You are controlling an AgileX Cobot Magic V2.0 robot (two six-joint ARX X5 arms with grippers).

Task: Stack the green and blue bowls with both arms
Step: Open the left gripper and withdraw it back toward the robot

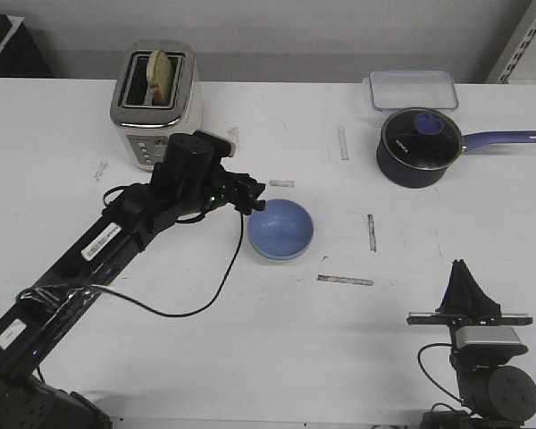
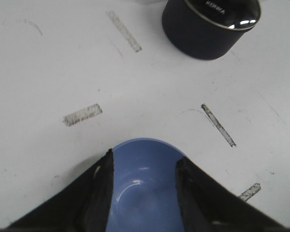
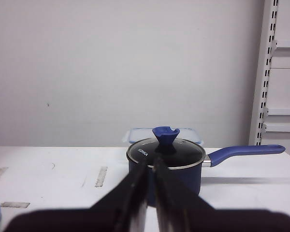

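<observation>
The blue bowl sits upright near the table's middle. A thin pale band runs under its near edge; I cannot tell whether that is the green bowl, which otherwise is hidden. My left gripper hovers at the bowl's left rim. In the left wrist view it is open, with one finger on each side over the blue bowl. My right gripper rests at the front right, far from the bowl. In the right wrist view it is shut on nothing.
A toaster holding bread stands at the back left. The dark navy saucepan with a glass lid sits at the back right, a clear container behind it. A black cable loops under the left arm.
</observation>
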